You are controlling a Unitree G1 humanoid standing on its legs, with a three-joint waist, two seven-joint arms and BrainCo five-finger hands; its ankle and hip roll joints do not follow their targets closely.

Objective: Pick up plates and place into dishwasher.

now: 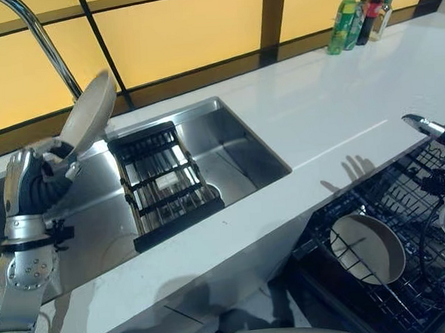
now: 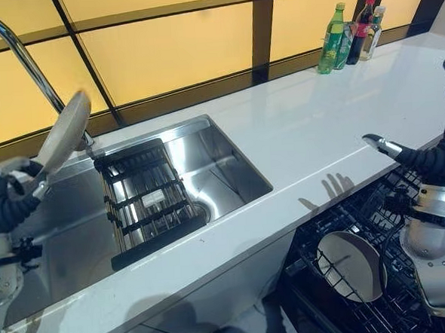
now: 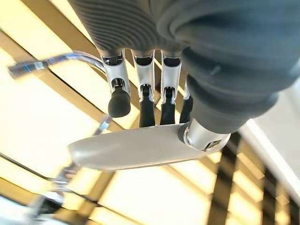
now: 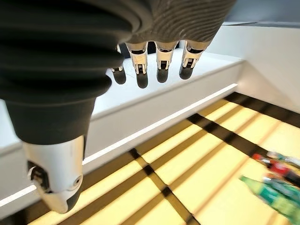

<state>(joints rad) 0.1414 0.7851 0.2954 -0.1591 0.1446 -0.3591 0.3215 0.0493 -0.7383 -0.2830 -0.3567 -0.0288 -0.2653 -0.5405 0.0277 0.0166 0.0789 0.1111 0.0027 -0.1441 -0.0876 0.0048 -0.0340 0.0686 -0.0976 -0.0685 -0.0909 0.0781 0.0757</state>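
Note:
My left hand (image 1: 38,178) is raised over the left part of the sink (image 1: 229,147), shut on a pale grey plate (image 1: 89,113) held upright on edge by its rim. In the left wrist view the plate (image 3: 126,147) is pinched between the thumb and the fingers (image 3: 119,101). A second pale plate (image 1: 367,248) stands tilted in the dishwasher's black wire rack (image 1: 406,200) at the lower right. My right hand (image 2: 426,161) hovers open above that rack, its fingers (image 4: 161,65) straight with nothing in them.
A black drying rack (image 1: 163,181) lies in the steel sink. A curved tap (image 1: 45,41) rises behind my left hand. Bottles (image 1: 360,15) stand at the back right of the white counter (image 1: 340,106). The dishwasher door is down below the counter's front edge.

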